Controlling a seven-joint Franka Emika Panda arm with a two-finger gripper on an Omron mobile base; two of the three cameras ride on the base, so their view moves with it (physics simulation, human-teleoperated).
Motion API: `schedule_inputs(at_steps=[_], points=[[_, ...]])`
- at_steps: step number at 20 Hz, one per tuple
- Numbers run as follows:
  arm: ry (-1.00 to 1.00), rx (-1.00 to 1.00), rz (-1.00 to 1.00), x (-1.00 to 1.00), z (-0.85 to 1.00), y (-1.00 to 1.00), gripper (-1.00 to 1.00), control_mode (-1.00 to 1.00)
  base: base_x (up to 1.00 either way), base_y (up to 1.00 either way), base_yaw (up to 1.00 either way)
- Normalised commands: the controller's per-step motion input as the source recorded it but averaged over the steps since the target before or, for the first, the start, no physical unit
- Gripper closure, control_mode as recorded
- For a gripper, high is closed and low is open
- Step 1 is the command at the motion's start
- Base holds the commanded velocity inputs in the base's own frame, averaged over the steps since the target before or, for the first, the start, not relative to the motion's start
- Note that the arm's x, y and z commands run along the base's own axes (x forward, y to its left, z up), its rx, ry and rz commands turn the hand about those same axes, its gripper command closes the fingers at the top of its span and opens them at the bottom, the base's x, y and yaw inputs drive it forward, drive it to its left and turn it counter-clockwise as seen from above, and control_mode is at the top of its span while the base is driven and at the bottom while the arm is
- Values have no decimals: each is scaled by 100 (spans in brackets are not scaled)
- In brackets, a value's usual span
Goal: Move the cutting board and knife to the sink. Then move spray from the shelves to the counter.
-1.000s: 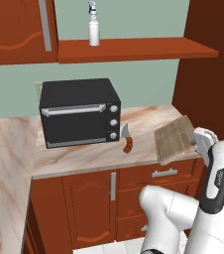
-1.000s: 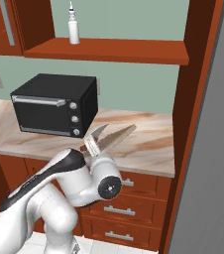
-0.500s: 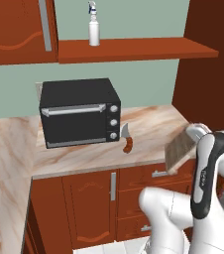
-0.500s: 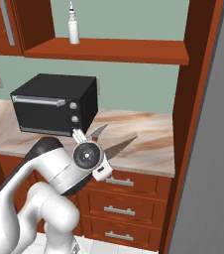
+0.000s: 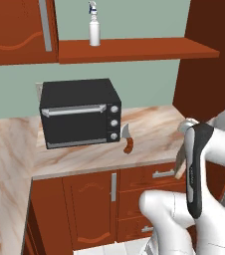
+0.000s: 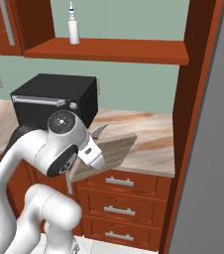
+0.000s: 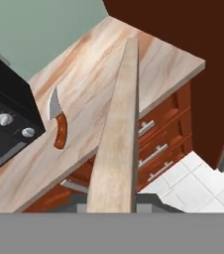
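Note:
My gripper (image 6: 90,158) is shut on the cutting board (image 6: 110,151), a light-brown wooden board held tilted in the air in front of the counter's edge. In the hand view the cutting board (image 7: 119,144) runs edge-on up from the bottom. The knife (image 5: 128,139), with a curved blade and a reddish handle, lies on the counter (image 5: 152,130) just right of the oven; the hand view has the knife (image 7: 58,122) left of the board. The white spray (image 5: 94,31) stands upright on the shelves (image 5: 149,48), high above the oven. The sink is out of view.
A black oven (image 5: 79,112) sits on the counter against the green wall. A tall reddish-brown cabinet side (image 6: 196,99) closes off the counter's right end. Drawers (image 6: 119,208) and cabinet doors lie below, over a white tiled floor (image 7: 203,178).
The arm has swung and lifted the board off the counter's right end, carrying it out past the front edge and turning it more on edge. Knife and spray have stayed put.

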Motion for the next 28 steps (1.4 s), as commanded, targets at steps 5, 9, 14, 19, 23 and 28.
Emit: schedule_inputs(at_steps=[5, 9, 14, 19, 23, 28], points=[[16, -14, 2, -4, 41, 45, 100, -100, 0, 0, 0], [13, -12, 8, -23, 45, 38, 100, -100, 0, 0, 0], [10, -10, 20, -51, 45, 10, 100, -100, 0, 0, 0], [7, -6, 25, -24, 25, 2, 100, -100, 0, 0, 0], [5, -1, 21, 0, 18, 11, 100, -100, 0, 0, 0], [5, -2, 11, -5, 14, 22, 100, -100, 0, 0, 0]])
